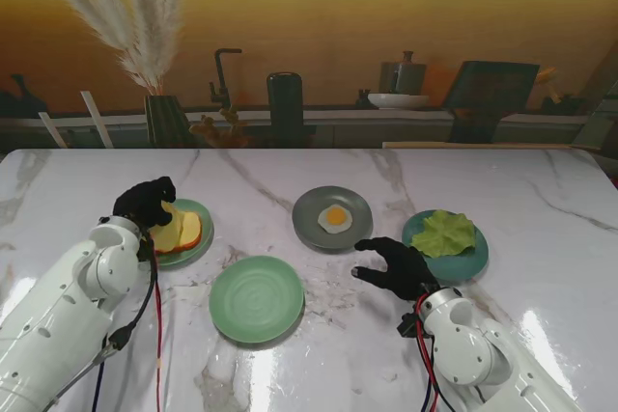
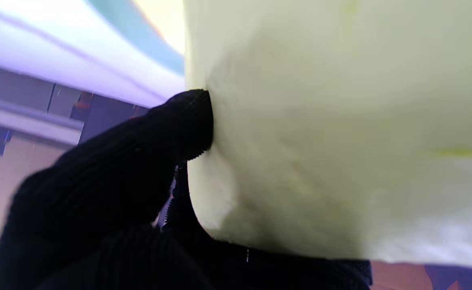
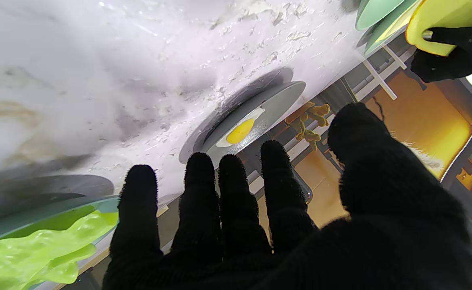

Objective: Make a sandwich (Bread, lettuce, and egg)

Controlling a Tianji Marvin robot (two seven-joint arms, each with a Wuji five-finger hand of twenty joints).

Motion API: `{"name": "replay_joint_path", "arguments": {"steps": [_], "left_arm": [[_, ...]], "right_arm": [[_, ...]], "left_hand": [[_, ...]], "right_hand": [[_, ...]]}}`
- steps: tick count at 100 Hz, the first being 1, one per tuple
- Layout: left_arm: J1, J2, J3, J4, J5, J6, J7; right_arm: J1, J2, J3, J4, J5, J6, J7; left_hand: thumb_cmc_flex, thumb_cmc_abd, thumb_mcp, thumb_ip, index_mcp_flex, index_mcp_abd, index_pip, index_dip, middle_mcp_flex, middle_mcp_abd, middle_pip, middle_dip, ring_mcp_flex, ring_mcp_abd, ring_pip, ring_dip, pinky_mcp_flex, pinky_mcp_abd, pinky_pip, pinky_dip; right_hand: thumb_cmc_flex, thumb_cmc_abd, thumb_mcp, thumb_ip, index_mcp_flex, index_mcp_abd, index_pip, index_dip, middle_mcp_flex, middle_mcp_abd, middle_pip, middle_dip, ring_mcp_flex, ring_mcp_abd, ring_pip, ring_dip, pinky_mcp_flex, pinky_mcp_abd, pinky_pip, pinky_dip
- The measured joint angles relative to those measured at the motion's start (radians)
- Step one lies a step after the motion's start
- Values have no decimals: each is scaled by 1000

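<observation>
Left hand is pinching a bread slice over the green plate on the left, looks slightly lifted but hard to tell. Right hand hovers spread and empty between the egg and lettuce plates.

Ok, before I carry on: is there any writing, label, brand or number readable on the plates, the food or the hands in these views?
None that can be read.
Bread, egg, lettuce and the empty green plate: no text, label or number shows.
Left hand and right hand: plain black gloves, no marking shows.
Backdrop behind the table: a printed kitchen scene; no lettering can be made out.
</observation>
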Motion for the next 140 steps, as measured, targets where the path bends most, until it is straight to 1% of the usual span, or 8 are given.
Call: {"name": "replay_joint_path", "arguments": {"steps": [26, 38, 46, 54, 66, 76, 103, 140], "left_arm": [[52, -13, -56, -92, -7, -2, 16], [87, -17, -78, -157, -118, 4, 16], [117, -22, -90, -212, -163, 14, 6], [149, -26, -99, -273, -215, 31, -25], [193, -28, -103, -363, -336, 81, -89], [222, -28, -100, -411, -354, 92, -137], [280, -11, -60, -483, -417, 102, -220], [276, -11, 82, -463, -476, 115, -215]], "right_arm": [[2, 0, 0, 4, -2, -4, -5], [2, 0, 0, 6, -6, -6, -9], [2, -1, 1, 7, -10, -7, -14], [2, -1, 3, 7, -16, -8, -17], [0, -2, 11, 7, -25, -8, -22], [-2, -2, 20, 7, -34, -8, -28], [-6, -2, 33, 6, -49, -5, -39], [-19, -2, 52, 4, -67, -4, -53]], "left_hand": [[0, 0, 0, 0, 0, 0, 0, 0, 0, 0, 0, 10, 0, 0, 0, 9, 0, 0, 0, 0], [21, 0, 0, 0, -1, 0, 0, 0, 0, 0, 1, 10, 0, 0, 0, 19, -1, 0, 0, 0], [21, 0, 0, 0, -1, 0, 0, 0, 0, 0, 1, 10, 0, 0, 0, 20, -1, 0, 0, 0], [21, 0, 0, 0, -1, 0, 0, 0, 1, 0, 1, 10, 0, 0, 0, 22, -1, 0, 0, 0], [21, 0, 0, 0, -1, 0, 0, 0, 1, 0, 1, 10, 0, 0, 0, 25, -10, 4, 0, 0], [21, 0, 0, 0, -1, 0, 0, 0, 1, 0, 1, 10, 0, 0, -1, 26, -13, 6, 0, 0], [49, -1, 0, 0, -1, 4, -3, 0, 1, 3, 1, 34, 0, 5, -1, 46, -37, 15, 1, 9], [49, -1, 0, 0, -1, 5, -8, 0, 0, 4, 1, 36, 0, 5, -1, 46, -48, 15, 1, 10]], "right_hand": [[0, 0, 0, 0, 0, 0, 0, 0, 0, 0, 0, 0, 0, 0, 0, 0, 0, 0, 0, 0], [0, 0, 0, 0, 0, 0, 0, 0, 0, 0, 0, 0, 0, 0, 0, 0, 0, 0, 0, 0], [0, 0, 0, 0, 0, 0, 0, 0, 0, 0, 0, 0, 0, 0, 0, 0, 0, 0, 0, 0], [0, 0, 0, 0, 0, 0, 0, 0, 0, 0, 0, 0, 0, 0, 0, 0, 0, 0, 0, 0], [0, 0, 0, 0, 0, 0, 0, 0, 0, 0, 0, 0, 0, 0, 0, 0, 0, 0, 0, 0], [0, 0, 0, 0, 0, 0, 0, 0, 0, 0, 0, 0, 0, 0, 0, 0, 0, 0, 0, 0], [0, 0, 0, 0, 0, 0, 0, 0, 0, 0, 0, 0, 0, 0, 0, 0, 0, 0, 0, 0], [0, 0, 0, 0, 0, 0, 0, 0, 0, 0, 0, 0, 0, 0, 0, 0, 1, 0, 0, 0]]}}
